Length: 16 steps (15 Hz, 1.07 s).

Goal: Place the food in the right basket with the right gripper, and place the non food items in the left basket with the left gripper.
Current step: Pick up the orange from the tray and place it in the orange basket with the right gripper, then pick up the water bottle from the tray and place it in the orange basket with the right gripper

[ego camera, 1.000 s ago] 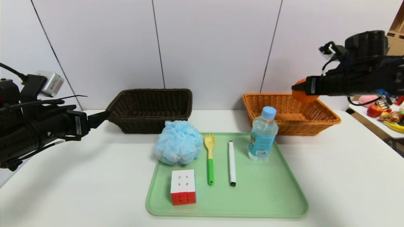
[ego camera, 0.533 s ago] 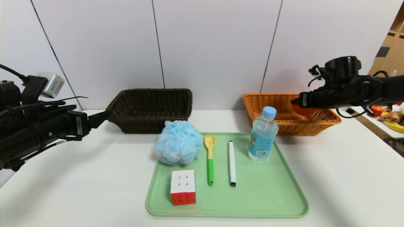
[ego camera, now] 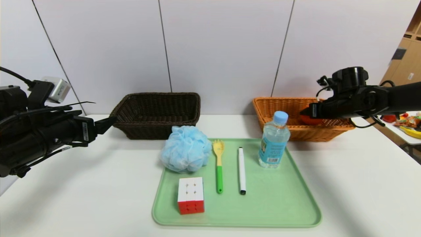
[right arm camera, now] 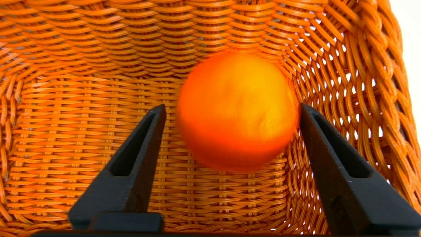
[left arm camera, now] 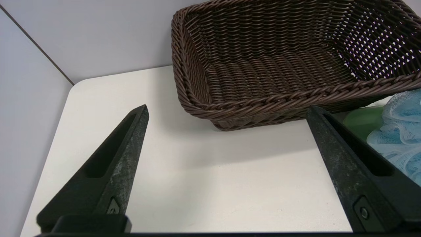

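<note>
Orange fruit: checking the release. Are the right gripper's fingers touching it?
Apart: right wrist view shows basket weave between the left finger and the orange fruit.

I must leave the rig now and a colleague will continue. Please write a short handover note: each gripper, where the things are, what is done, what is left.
Right gripper: inside the orange-tan basket, fingers apart, the orange loose between them, just let go.
Left gripper: open, holding nothing, above the table beside the dark brown basket.
Done: the orange is in the orange-tan basket.
Left for the right gripper: the water bottle, upright on the green tray.
Left for the left gripper: bath pouf, puzzle cube, spork and marker, all on the tray; the dark brown basket has nothing in it.
</note>
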{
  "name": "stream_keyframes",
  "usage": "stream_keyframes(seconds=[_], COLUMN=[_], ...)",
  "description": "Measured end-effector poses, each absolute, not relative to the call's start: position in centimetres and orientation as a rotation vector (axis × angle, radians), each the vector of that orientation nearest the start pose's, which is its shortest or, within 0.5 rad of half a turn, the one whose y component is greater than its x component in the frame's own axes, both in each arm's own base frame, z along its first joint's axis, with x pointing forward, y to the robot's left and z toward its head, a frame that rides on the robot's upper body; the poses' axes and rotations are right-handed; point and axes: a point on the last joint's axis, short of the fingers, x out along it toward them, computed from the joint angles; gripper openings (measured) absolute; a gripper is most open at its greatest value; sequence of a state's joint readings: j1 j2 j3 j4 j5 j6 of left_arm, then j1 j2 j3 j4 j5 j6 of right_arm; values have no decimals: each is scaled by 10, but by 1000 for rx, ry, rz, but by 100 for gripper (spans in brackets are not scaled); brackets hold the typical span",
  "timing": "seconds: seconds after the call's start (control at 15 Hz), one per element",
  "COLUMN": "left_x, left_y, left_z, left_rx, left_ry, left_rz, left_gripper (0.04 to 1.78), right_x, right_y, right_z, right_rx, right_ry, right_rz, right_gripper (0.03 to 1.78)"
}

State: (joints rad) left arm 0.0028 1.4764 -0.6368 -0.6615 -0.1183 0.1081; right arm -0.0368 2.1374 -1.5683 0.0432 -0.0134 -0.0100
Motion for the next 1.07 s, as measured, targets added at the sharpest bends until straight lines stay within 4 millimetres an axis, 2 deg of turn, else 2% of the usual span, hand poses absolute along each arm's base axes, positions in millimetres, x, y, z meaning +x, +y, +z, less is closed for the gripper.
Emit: stream_keyframes(seconds=[0.33, 0.4, 0.53, 0.67, 0.8, 0.93, 1.07], left_x=[245, 245, 245, 244, 242, 241, 240], left_y=[-2, -2, -1, -1, 0, 0, 0], left_z=[200, 200, 200, 199, 198, 197, 194], left_rx=[96, 95, 93, 91, 87, 90, 90], left_ry=[174, 175, 175, 177, 179, 160, 161], left_rz=[-124, -123, -121, -119, -116, -111, -110], left_gripper=[169, 169, 169, 169, 169, 169, 169], right_x=[430, 428, 418, 399, 374, 347, 320], right_y=[-13, -10, 5, 30, 50, 65, 74], right_z=[170, 176, 203, 236, 260, 266, 253], right_rx=[-7, -8, -16, -27, -33, -38, -48], right_ry=[598, 582, 513, 430, 370, 317, 284], right_rz=[-38, -29, 11, 72, 129, 181, 227], right_gripper=[154, 156, 159, 162, 164, 166, 167])
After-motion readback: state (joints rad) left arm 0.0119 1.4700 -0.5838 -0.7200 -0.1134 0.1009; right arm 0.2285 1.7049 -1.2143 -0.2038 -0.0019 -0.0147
